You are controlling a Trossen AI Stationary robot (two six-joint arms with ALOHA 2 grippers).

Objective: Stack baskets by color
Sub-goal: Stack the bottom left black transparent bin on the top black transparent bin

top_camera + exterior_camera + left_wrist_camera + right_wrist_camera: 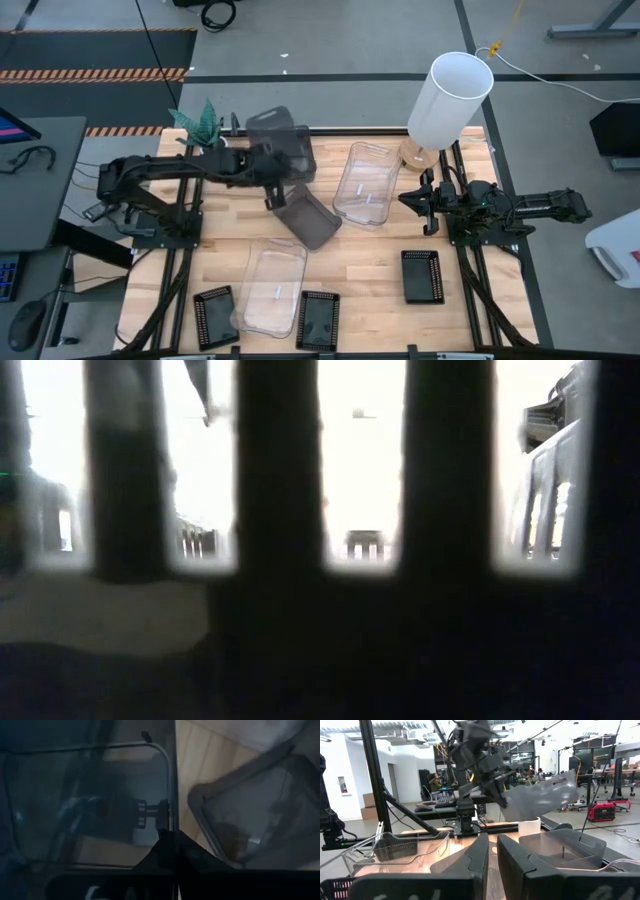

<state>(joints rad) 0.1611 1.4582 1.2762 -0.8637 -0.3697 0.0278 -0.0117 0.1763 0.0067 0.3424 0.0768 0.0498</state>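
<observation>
Gripping 1 smoky grey basket (283, 148) aloft, left gripper (272, 178) jaws clamped; right gripper (410, 201) jaws slightly parted, empty.

Robotics lab / open workshop floor: wooden bench (380, 260) on black frames, concrete floor with hazard striping (95, 74), white walls, workstations, a seated person (434, 783), red equipment case (601, 811).
</observation>
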